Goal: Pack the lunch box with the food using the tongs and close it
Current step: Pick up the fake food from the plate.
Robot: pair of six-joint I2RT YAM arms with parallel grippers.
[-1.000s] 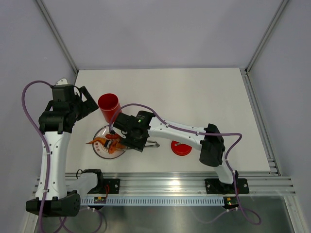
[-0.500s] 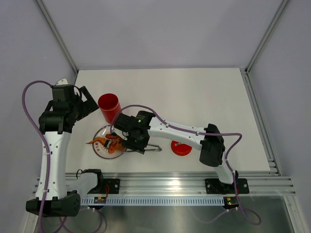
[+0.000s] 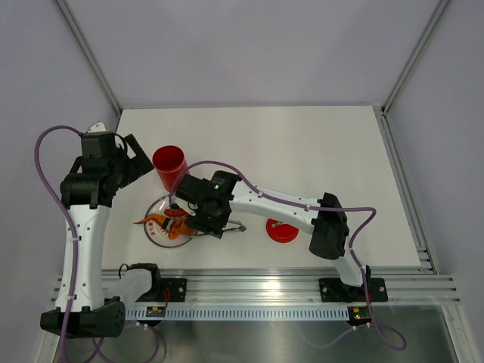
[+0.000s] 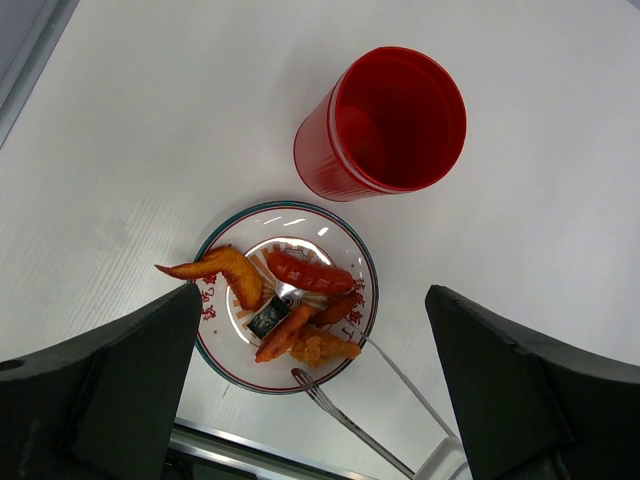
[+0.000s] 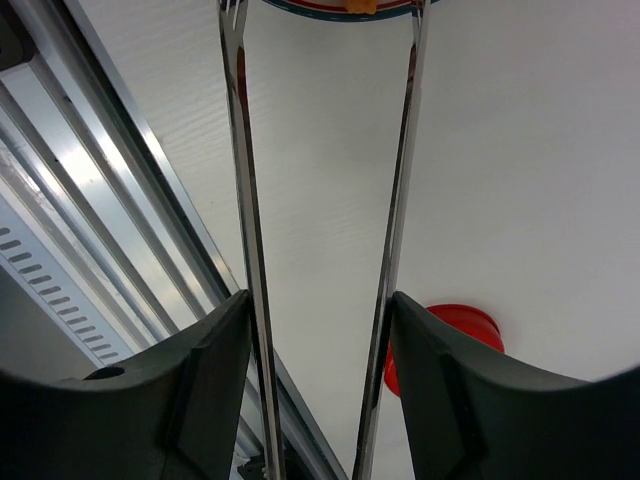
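Observation:
The lunch box (image 3: 169, 160) is a tall red cup standing open (image 4: 385, 120) just beyond the plate. Its flat red lid (image 3: 282, 231) lies apart on the table to the right (image 5: 445, 335). The food (image 4: 308, 272), a sausage, orange pieces and a small black roll, lies on the patterned plate (image 4: 215, 345). My right gripper (image 3: 200, 219) is part open on the silver tongs (image 5: 245, 200), one arm against each finger, spread apart. The tong tips (image 4: 300, 378) reach the plate's near rim. My left gripper (image 3: 132, 162) hovers open high above the plate (image 4: 310, 292), holding nothing.
An aluminium rail (image 5: 110, 260) runs along the near table edge, close beside the tongs. The right arm (image 3: 280, 204) stretches across the front of the table between the lid and the plate.
The right jaws have widened a little and the tongs' arms have spread with them. The tongs' tail end shifted slightly near the red lid. The left arm has not moved.

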